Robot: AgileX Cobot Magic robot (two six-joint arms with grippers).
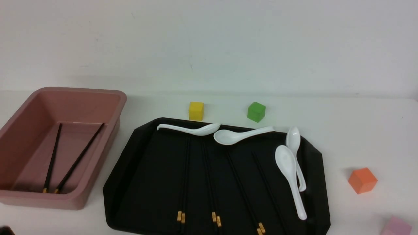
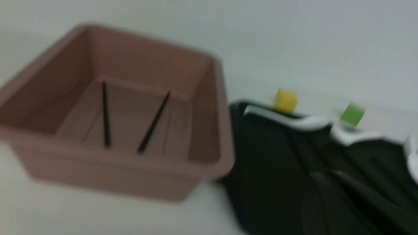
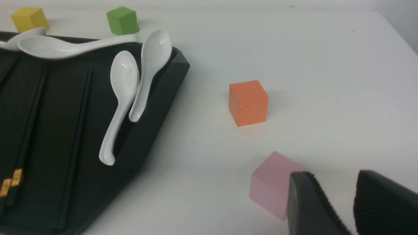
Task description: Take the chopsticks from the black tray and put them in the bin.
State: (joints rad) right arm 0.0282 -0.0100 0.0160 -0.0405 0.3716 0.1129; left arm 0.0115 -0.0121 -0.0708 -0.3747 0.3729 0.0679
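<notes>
Several black chopsticks (image 1: 210, 182) with gold bands lie lengthwise on the black tray (image 1: 153, 189). Two more chopsticks (image 1: 80, 158) lie inside the pink bin (image 1: 81, 91), left of the tray. The left wrist view is blurred. In it my left gripper (image 2: 326, 176) is shut with nothing between its dark fingers, and the bin (image 2: 209, 107) stands beside it with the two chopsticks (image 2: 105, 117) in it. My right gripper (image 3: 331, 174) is open and empty over the table, right of the tray (image 3: 156, 107), next to a pink cube (image 3: 271, 186). Only a bit of my left gripper appears in the front view.
Several white spoons (image 1: 287, 163) lie along the tray's far and right sides. A yellow cube (image 1: 196, 111) and a green cube (image 1: 256, 112) stand behind the tray. An orange cube (image 1: 362, 180) and the pink cube (image 1: 396, 227) sit on the table to its right.
</notes>
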